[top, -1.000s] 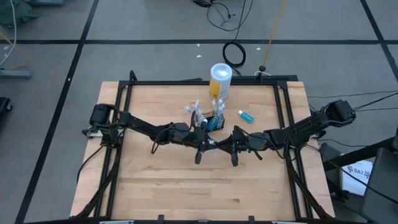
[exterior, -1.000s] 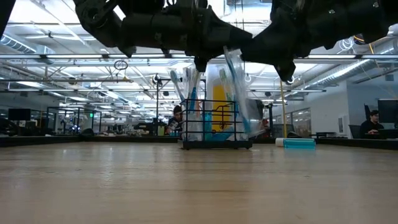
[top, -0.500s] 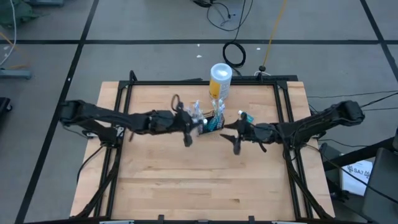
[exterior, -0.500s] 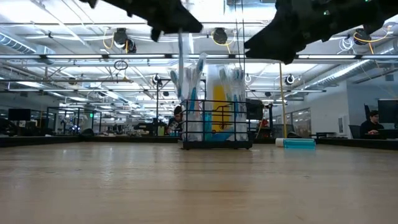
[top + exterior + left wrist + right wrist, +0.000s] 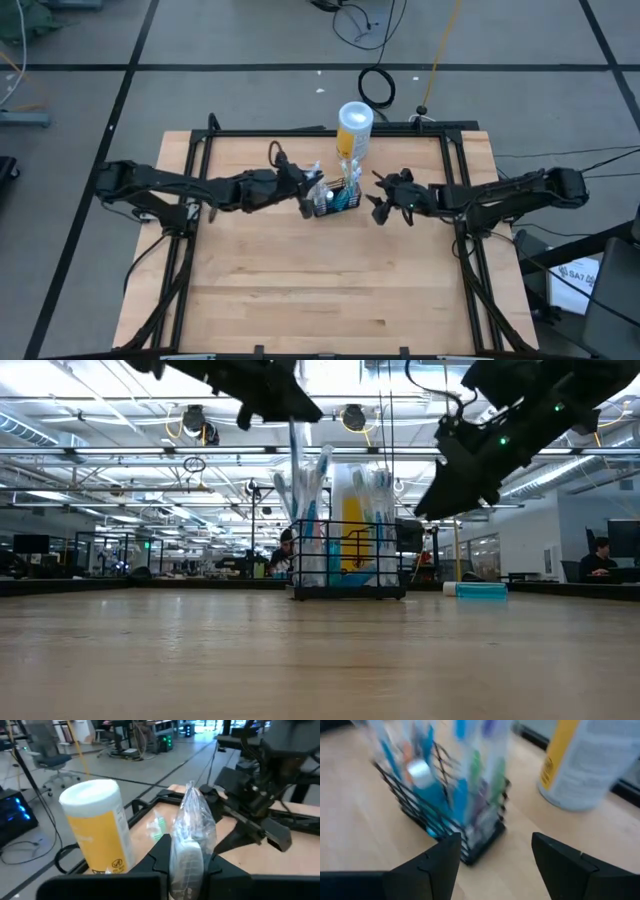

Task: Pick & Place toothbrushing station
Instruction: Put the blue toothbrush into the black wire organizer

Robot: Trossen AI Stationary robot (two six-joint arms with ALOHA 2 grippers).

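Note:
The toothbrushing station, a low black wire basket (image 5: 343, 197) (image 5: 348, 565) (image 5: 451, 815), stands on the table at the far middle. Several wrapped toothbrushes stand upright in it. My left gripper (image 5: 306, 199) (image 5: 186, 862) is just left of it, raised and nearly level. It is shut on a clear-wrapped toothbrush (image 5: 189, 827) (image 5: 293, 455). My right gripper (image 5: 377, 198) (image 5: 495, 851) is open to the basket's right, facing it. Nothing is between its fingers. My left gripper pinches the wrapped toothbrush's upper part (image 5: 184, 859) between its two fingers (image 5: 159, 854), which reach in nearly level from the table's left. The toothbrush hangs about upright below them (image 5: 294, 490). Its lower end goes down among those in the basket, and whether it rests there I cannot tell.
A white-and-yellow canister (image 5: 354, 131) (image 5: 96, 827) (image 5: 590, 762) stands just beyond the basket near the far edge. A small blue tube (image 5: 480, 590) lies on the table to the basket's right. A black frame (image 5: 330, 131) borders the table. Bare wood fills the near half.
My left gripper has risen and gone toward the far edge and the left, tipping from pointing down to nearly level. My right gripper has let go of a wrapped toothbrush, which my left gripper now holds. It has drawn back toward the right and far edge.

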